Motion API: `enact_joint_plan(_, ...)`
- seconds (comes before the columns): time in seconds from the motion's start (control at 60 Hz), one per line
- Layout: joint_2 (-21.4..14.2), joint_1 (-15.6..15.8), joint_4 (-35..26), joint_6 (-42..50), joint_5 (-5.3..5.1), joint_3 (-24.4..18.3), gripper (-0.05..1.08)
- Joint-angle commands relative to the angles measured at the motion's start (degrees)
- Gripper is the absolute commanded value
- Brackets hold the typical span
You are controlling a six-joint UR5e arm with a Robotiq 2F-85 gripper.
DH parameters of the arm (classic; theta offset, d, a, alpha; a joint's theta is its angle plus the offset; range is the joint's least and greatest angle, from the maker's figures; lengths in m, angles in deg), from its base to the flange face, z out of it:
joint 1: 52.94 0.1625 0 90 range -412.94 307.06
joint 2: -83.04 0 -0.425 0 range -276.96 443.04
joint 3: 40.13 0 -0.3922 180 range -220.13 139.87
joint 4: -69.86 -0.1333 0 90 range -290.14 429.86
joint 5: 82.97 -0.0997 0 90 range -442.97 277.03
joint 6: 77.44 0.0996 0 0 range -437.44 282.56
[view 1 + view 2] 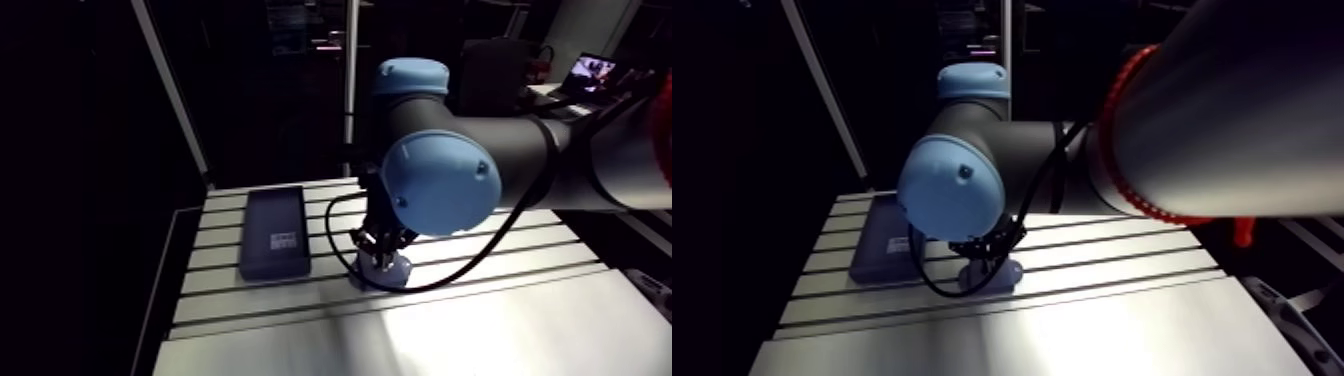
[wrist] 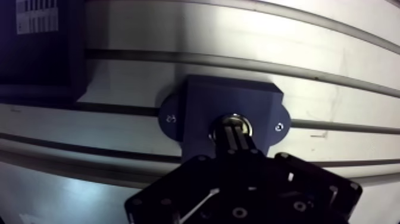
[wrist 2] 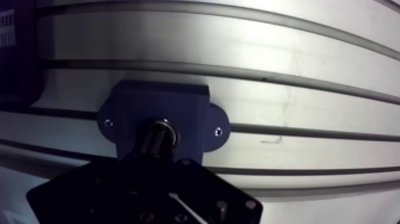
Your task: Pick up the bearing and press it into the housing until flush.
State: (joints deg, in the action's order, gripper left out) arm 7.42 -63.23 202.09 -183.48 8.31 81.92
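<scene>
The dark blue housing (image 2: 232, 98) is a block with two screwed flange ears, and it sits on the slotted table. In its round bore sits the metal bearing (image 2: 236, 117), of which only a bright rim shows around the fingertips. My gripper (image 2: 234, 133) comes straight down onto it, shut, with both fingers side by side and their tips resting on the bearing's middle. How deep the bearing sits in the bore is hidden by the fingers. In the arm view, the gripper (image 1: 380, 250) stands upright over the housing (image 1: 392, 274).
A dark flat box (image 1: 275, 232) with a white label lies on the table beside the housing, a short gap away. The table's grooves (image 3: 297, 77) run across under the housing. The table's left edge (image 1: 178, 290) is near the box.
</scene>
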Motion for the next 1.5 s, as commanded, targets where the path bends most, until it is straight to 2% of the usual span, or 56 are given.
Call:
enact_joint_plan(0.017,0.3,0.0,0.0,0.0,0.08,0.0,1.08)
enact_joint_plan(0.567,0.2,-0.1,-0.1,-0.1,-0.18,-0.4,1.08)
enact_joint_plan(0.933,-2.2,0.7,-3.0,-0.1,0.07,-2.6,1.08)
enact_joint_plan(1.1,-3.1,0.7,-4.9,-0.1,0.08,-3.4,1.03)
enact_joint_plan(1.133,-3.4,0.7,-5.4,0.0,0.08,-3.6,0.99)
enact_joint_plan(1.15,-3.6,0.7,-6.0,-0.1,0.08,-3.8,0.92)
enact_joint_plan(1.167,-3.6,0.7,-6.0,-0.1,0.08,-3.8,0.92)
enact_joint_plan(1.183,-3.8,0.7,-6.7,0.0,0.08,-4.1,0.78)
enact_joint_plan(1.2,-3.8,0.7,-6.7,0.0,0.08,-4.1,0.78)
enact_joint_plan(1.233,-4.1,1.0,-8.4,0.0,0.00,-4.8,0.37)
enact_joint_plan(1.25,-4.1,1.0,-8.4,0.0,0.00,-4.8,0.37)
enact_joint_plan(1.267,-4.3,1.3,-9.5,0.0,0.07,-5.2,0.17)
enact_joint_plan(1.283,-4.3,1.3,-9.5,0.0,0.07,-5.2,0.17)
enact_joint_plan(1.3,-4.5,1.5,-10.6,0.1,0.08,-5.7,0.03)
enact_joint_plan(1.5,-6.0,2.4,-15.9,0.4,0.34,-8.7,0.01)
